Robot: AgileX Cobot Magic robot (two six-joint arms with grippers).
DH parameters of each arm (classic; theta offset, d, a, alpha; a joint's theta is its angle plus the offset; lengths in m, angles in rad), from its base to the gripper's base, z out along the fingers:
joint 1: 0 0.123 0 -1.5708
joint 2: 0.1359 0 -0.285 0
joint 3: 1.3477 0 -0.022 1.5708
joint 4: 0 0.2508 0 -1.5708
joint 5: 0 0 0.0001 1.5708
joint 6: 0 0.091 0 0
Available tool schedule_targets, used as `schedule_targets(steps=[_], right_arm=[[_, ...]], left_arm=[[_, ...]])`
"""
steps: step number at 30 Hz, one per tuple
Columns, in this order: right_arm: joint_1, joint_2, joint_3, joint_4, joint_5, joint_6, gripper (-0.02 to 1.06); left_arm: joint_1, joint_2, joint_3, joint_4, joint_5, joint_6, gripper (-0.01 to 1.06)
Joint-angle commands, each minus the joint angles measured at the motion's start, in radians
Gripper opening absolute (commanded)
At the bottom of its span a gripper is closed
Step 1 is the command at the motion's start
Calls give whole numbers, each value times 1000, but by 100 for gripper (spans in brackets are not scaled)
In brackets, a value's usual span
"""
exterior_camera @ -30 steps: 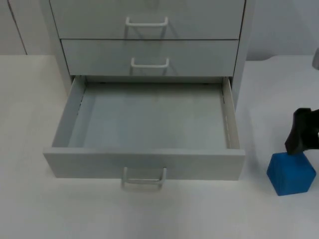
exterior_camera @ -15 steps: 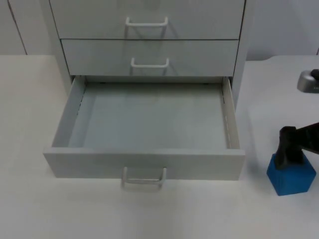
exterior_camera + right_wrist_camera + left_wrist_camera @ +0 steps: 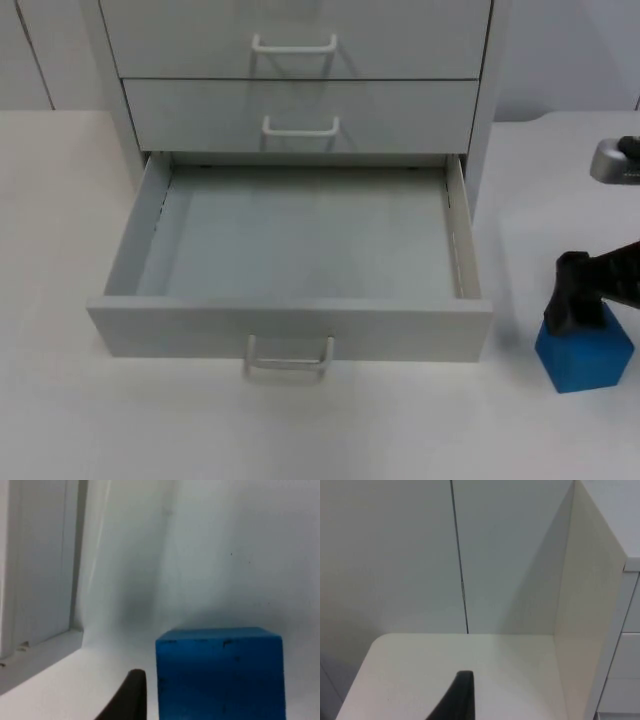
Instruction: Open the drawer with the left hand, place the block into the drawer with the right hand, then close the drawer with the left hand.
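The bottom drawer point(image 3: 290, 325) of the grey cabinet stands pulled out, and its inside is bare. A blue block point(image 3: 585, 352) rests on the white table to the right of the drawer front. My right gripper point(image 3: 588, 305) is down at the block's far left edge, open, with one black fingertip point(image 3: 131, 695) just beside the block's point(image 3: 220, 672) left face. The block still sits on the table. My left gripper waits off to the left of the cabinet, its fingertip point(image 3: 460, 697) over the table beside the cabinet's side panel point(image 3: 585, 630).
Two shut drawers with white handles point(image 3: 300, 127) sit above the open one. The open drawer's handle point(image 3: 289, 357) sticks out toward the table's front. The cabinet's right wall point(image 3: 482, 130) stands close to the right arm.
The right gripper has moved left and down onto the block's far left edge; in the last half second it hardly shifted. Drawer and block have stayed put.
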Motion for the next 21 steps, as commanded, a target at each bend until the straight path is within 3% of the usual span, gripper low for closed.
schedule_targets(steps=[1, 6, 18, 21], right_arm=[[2, 2, 6, -11, -3, -16, 105], [36, 3, 6, -11, 3, -61, 105], [46, 74, 6, 0, -40, -34, 105], [46, 74, 6, 0, -46, -32, 100]], left_arm=[[-5, 0, 0, 5, -6, -1, 105], [-5, 0, 0, 5, -6, -1, 105], [-5, 0, 0, 5, -6, -1, 105], [-5, 0, 0, 5, -6, -1, 105]])
